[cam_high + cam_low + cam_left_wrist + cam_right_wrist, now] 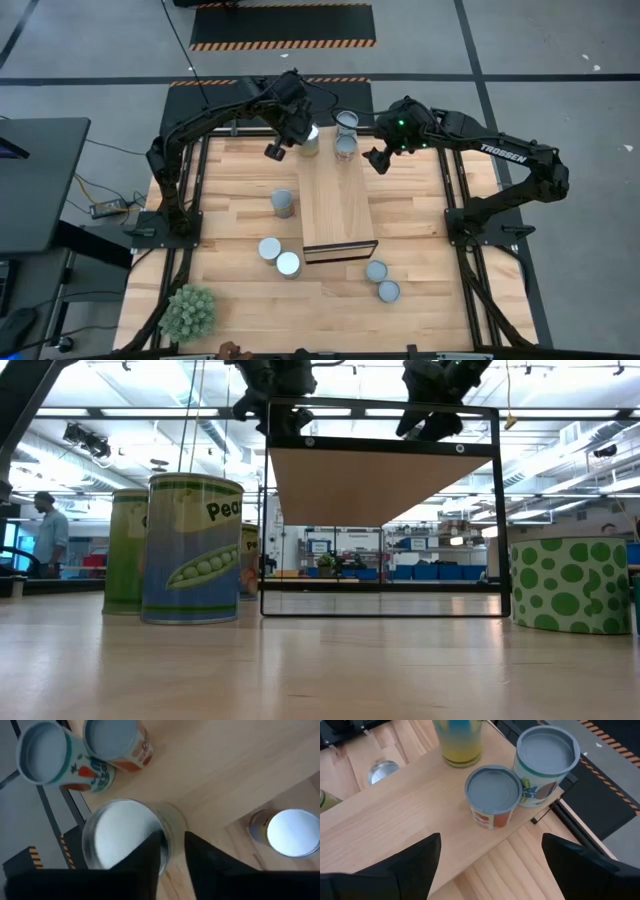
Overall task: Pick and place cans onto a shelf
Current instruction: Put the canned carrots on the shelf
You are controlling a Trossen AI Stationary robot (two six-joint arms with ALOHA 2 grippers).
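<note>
Three cans stand on the far end of the shelf: the yellow-labelled can under my left end effector, an orange-labelled can and a can with a blue-green and orange label touching it at the far edge. Five more wait on the bench: one just left of the shelf, a pair by its near left corner and, and a pair off its near right corner and. By my count that puts the job a bit under halfway, with five still to lift.

My left end effector sits over the yellow-labelled can, its fingers drawn close together across the can's rim; whether they grip the rim or merely rest over it I cannot tell. The right end effector hovers just off the shelf's far right side, fingers spread wide and empty, the two far cans in front of it.

The only readable print is "Pea" on the pea can in the low view, above a picture of a pod, and "TROSSEN" on my right arm. A green-spotted can shows no words I can make out
</note>
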